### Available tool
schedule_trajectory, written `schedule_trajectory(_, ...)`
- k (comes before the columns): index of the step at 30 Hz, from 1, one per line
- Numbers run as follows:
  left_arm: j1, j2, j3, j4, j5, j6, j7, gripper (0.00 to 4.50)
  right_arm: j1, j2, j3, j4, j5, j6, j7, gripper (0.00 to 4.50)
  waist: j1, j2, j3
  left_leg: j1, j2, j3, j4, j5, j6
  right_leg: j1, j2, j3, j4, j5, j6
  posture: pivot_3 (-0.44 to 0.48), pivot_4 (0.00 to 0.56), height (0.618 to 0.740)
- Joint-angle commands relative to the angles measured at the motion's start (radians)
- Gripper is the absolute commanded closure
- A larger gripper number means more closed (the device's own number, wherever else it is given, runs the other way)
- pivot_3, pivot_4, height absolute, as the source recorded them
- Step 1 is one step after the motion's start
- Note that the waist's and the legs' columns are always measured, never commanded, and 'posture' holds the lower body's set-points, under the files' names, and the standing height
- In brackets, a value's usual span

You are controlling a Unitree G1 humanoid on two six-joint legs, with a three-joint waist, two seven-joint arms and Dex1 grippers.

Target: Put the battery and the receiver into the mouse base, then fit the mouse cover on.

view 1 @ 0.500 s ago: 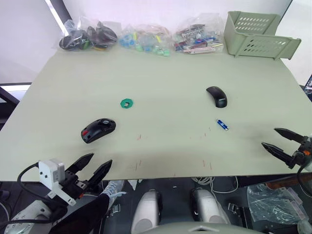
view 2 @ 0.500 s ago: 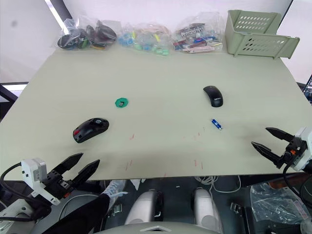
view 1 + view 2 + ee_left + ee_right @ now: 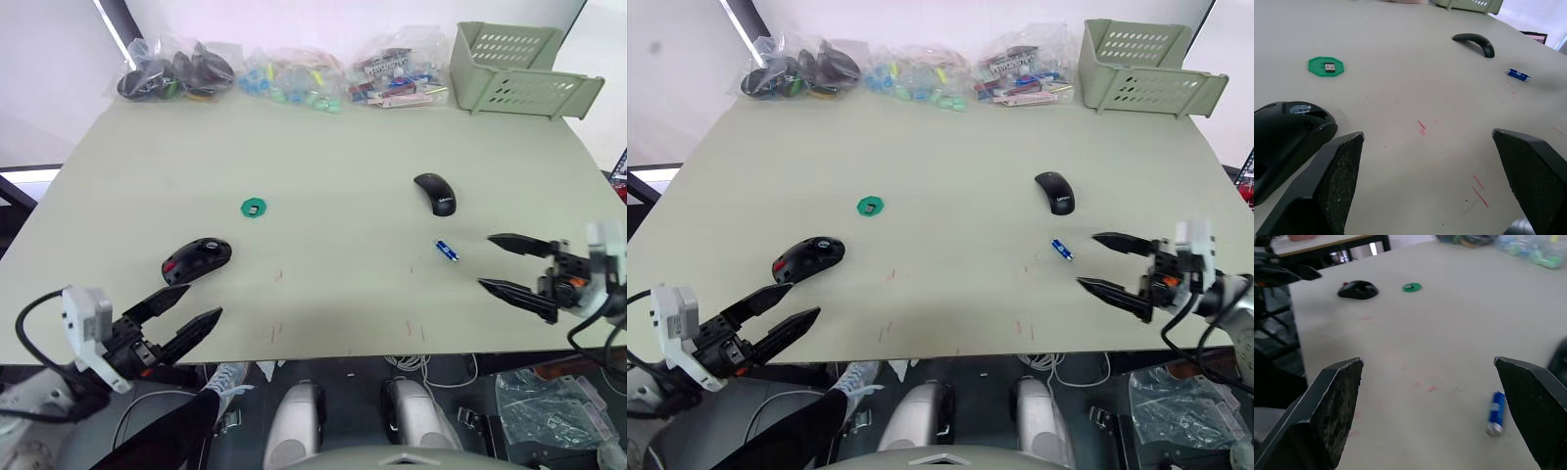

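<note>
Two grippers, both spread wide, nothing held. Head views: my left gripper (image 3: 178, 312) sits lower left of frame at the table (image 3: 333, 176) edge, just below the mouse base (image 3: 196, 259), a black oval shell with a red part at its left end. My right gripper (image 3: 512, 262) is at right of frame, fingers apart, near the battery (image 3: 447, 251), a small blue cylinder lying flat. The mouse cover (image 3: 435, 193), a smooth glossy black dome, lies above the battery. A flat green disc (image 3: 254, 208) sits left of centre. Clear bags (image 3: 284, 73) and a pale slotted basket (image 3: 519, 69) line the top edge.

Left wrist view: rough-textured black pads (image 3: 1337, 181); mouse base at lower left; the receiver (image 3: 1329, 67), tiny and black, rests on the green disc.

Right wrist view: battery at lower right, silvery end showing; matte table with faint red marks (image 3: 1425, 386).
</note>
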Motion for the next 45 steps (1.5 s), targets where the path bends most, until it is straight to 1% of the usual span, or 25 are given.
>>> schedule_trajectory(1,-0.054,0.101,0.060,0.080,-0.008,0.034,-0.085,0.04,-0.051,-0.014,0.017,-0.088,0.069,0.033,0.023,0.00,0.003,0.000,-0.001,0.000,0.001,-0.001,0.000,0.000,0.000,0.000,0.000,-0.002,0.001,0.000,0.000,0.000,0.150,0.740)
schedule_trajectory(4,-0.123,0.215,0.040,0.194,0.035,0.042,-0.174,0.04,-0.071,-0.017,0.034,-0.111,0.083,0.034,0.052,0.00,0.008,0.000,0.000,-0.001,0.001,0.000,0.000,0.000,0.000,0.000,-0.001,-0.004,-0.001,0.000,-0.001,0.000,0.150,0.740)
schedule_trajectory(7,-0.208,0.287,0.004,0.295,0.078,0.036,-0.229,0.04,-0.070,-0.023,0.038,-0.129,0.091,0.038,0.064,0.00,0.017,0.000,0.000,-0.002,0.001,0.001,-0.001,0.000,0.000,0.000,-0.002,-0.005,-0.002,0.001,-0.005,0.000,0.150,0.740)
schedule_trajectory(10,-0.306,0.368,-0.082,0.446,0.171,-0.012,-0.319,0.04,-0.051,-0.016,0.039,-0.161,0.096,0.033,0.063,0.00,0.022,0.000,0.000,-0.002,0.000,0.003,-0.002,0.000,0.000,0.000,-0.003,-0.005,-0.002,0.001,-0.005,0.000,0.150,0.740)
schedule_trajectory(14,-0.445,0.406,-0.194,0.616,0.280,-0.096,-0.385,0.04,-0.032,0.002,0.044,-0.185,0.086,0.019,0.042,0.00,0.024,0.000,0.000,-0.002,0.000,0.002,-0.003,0.000,0.000,0.000,-0.002,-0.006,-0.002,0.001,-0.005,0.000,0.150,0.740)
schedule_trajectory(17,-0.575,0.423,-0.294,0.735,0.360,-0.133,-0.424,0.04,-0.013,0.024,0.041,-0.201,0.074,0.002,0.010,0.00,0.024,-0.001,0.000,-0.002,0.000,0.002,-0.002,0.000,0.000,0.000,-0.002,-0.007,-0.001,0.001,-0.005,0.000,0.150,0.740)
schedule_trajectory(22,-0.747,0.402,-0.419,0.864,0.477,-0.209,-0.450,0.04,0.039,0.044,0.050,-0.256,0.063,-0.012,-0.030,0.00,0.026,-0.001,0.000,-0.003,-0.001,0.002,-0.002,0.000,0.000,0.000,-0.002,-0.007,0.000,0.001,-0.006,0.000,0.150,0.740)
schedule_trajectory(26,-0.886,0.370,-0.521,0.947,0.563,-0.256,-0.482,0.04,0.081,0.036,0.036,-0.303,0.073,-0.011,-0.045,0.00,0.028,-0.001,0.000,-0.003,-0.001,0.001,-0.001,0.000,0.000,0.000,-0.001,-0.007,0.000,0.001,-0.005,0.000,0.150,0.740)
schedule_trajectory(30,-0.978,0.344,-0.583,1.031,0.622,-0.307,-0.523,0.04,0.098,0.035,0.030,-0.332,0.071,-0.014,-0.069,0.00,0.024,-0.002,-0.001,-0.002,-0.001,0.002,0.000,0.000,0.000,0.001,-0.001,-0.007,0.001,0.001,-0.005,0.000,0.150,0.740)
schedule_trajectory(35,-1.049,0.303,-0.633,1.080,0.669,-0.335,-0.550,0.04,0.115,0.038,0.025,-0.357,0.075,-0.019,-0.098,0.00,0.025,-0.002,-0.001,-0.002,-0.001,0.000,0.000,0.000,0.000,0.001,0.001,-0.007,0.003,0.001,-0.005,0.000,0.150,0.740)
schedule_trajectory(40,-1.104,0.268,-0.665,1.141,0.723,-0.371,-0.546,0.04,0.124,0.041,0.030,-0.370,0.076,-0.023,-0.120,0.00,0.025,-0.002,-0.001,-0.003,-0.001,0.000,0.001,0.000,0.000,0.001,0.001,-0.007,0.003,0.002,-0.005,0.000,0.150,0.740)
schedule_trajectory(45,-1.166,0.232,-0.694,1.215,0.783,-0.401,-0.515,0.04,0.120,0.047,0.042,-0.377,0.060,-0.035,-0.139,0.00,0.026,-0.003,-0.001,-0.003,-0.001,0.000,0.001,0.000,0.000,0.001,0.001,-0.007,0.003,0.003,-0.002,0.000,0.150,0.740)
